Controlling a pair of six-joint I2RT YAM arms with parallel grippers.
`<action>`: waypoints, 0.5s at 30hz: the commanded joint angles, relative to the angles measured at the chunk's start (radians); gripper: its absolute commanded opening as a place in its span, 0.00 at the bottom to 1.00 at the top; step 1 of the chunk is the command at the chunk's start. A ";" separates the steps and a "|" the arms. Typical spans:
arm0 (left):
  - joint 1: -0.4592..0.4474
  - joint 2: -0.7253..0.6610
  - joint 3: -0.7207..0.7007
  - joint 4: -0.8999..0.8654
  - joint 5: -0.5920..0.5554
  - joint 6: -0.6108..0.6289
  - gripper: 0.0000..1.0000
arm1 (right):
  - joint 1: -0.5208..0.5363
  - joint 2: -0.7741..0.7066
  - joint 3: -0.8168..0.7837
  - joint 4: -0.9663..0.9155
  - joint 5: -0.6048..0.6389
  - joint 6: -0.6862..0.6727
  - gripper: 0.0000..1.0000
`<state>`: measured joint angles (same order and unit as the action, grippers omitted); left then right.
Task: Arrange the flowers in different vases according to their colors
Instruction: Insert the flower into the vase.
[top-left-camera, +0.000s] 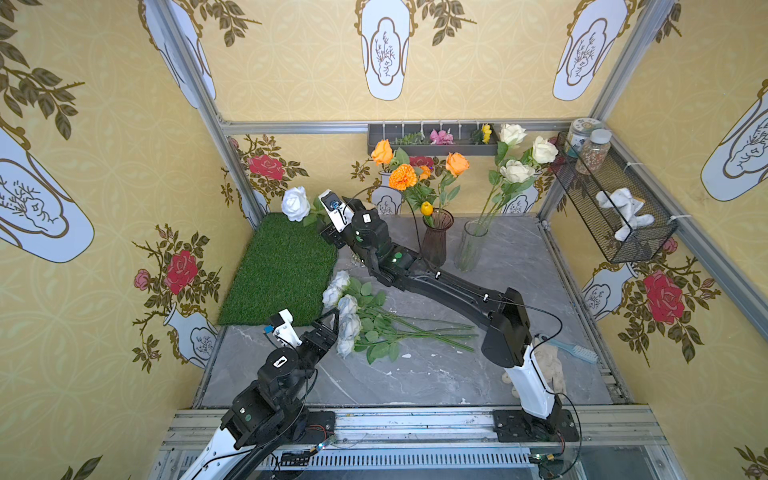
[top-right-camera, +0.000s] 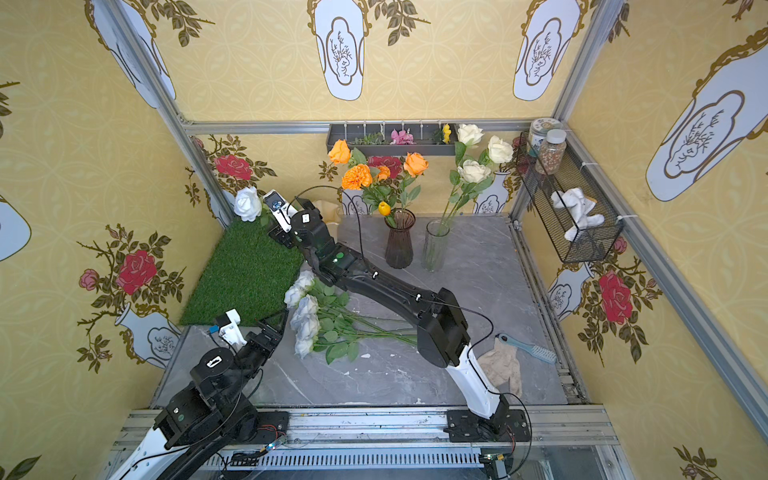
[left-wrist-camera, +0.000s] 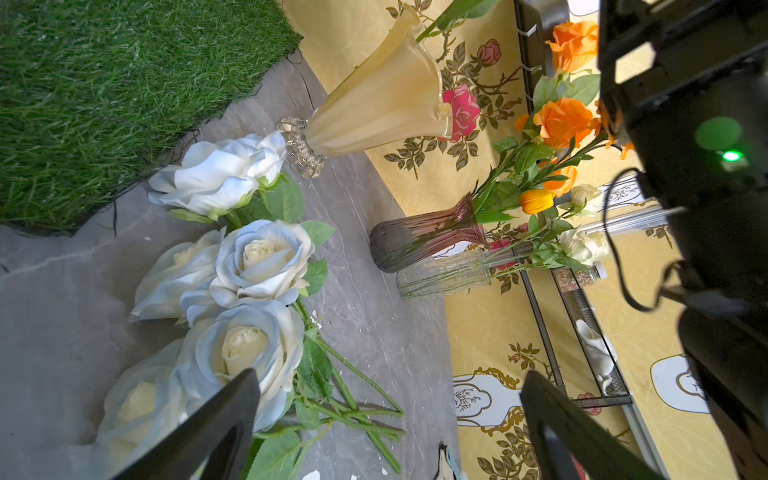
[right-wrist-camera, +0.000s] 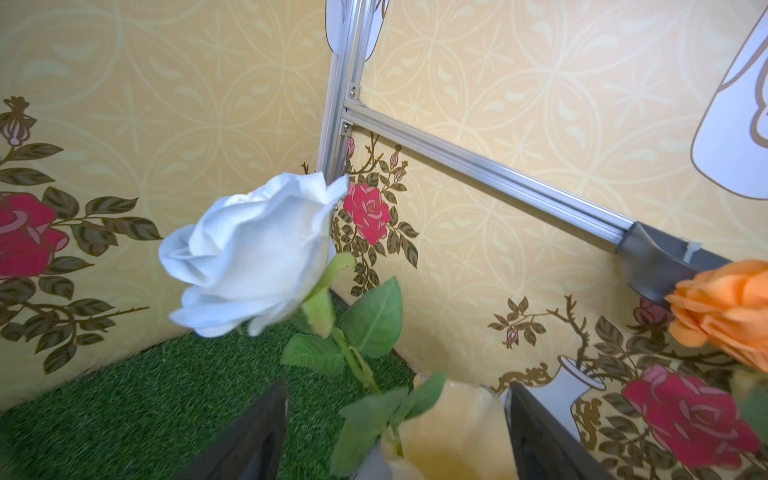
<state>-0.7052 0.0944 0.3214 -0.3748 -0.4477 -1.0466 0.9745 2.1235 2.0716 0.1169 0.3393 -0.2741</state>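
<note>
In a top view the left claw (top-left-camera: 329, 322) hangs spread and empty just beside pale blue roses (top-left-camera: 348, 328) lying on the surface (top-left-camera: 519, 257). Orange flowers (top-left-camera: 402, 176) fill the purple vase (top-left-camera: 435, 245), and cream roses (top-left-camera: 516, 170) fill the clear cylinder (top-left-camera: 469, 249).

In the right wrist view the right claw (right-wrist-camera: 397, 388) gapes below the bloom of the white rose (right-wrist-camera: 253, 257), which stands in the cream vase (right-wrist-camera: 457, 432).

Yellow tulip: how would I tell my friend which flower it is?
Find the grey table, then the purple vase at its back, beside the clear vase. The tulip sits lowest in that vase's bunch, just above the rim. It is the only small yellow bud there; its neighbours are big orange blooms.
</note>
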 joint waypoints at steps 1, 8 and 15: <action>0.001 0.008 0.002 0.004 0.029 0.026 1.00 | 0.021 -0.104 -0.053 -0.157 0.078 0.165 0.81; 0.001 0.070 0.029 -0.003 0.050 0.034 1.00 | -0.008 -0.380 -0.249 -0.675 -0.041 0.623 0.80; 0.001 0.123 0.047 -0.012 0.045 0.015 1.00 | -0.113 -0.599 -0.623 -0.907 -0.363 0.772 0.74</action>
<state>-0.7052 0.2096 0.3645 -0.3897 -0.4004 -1.0290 0.8764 1.5665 1.5169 -0.6273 0.1257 0.4049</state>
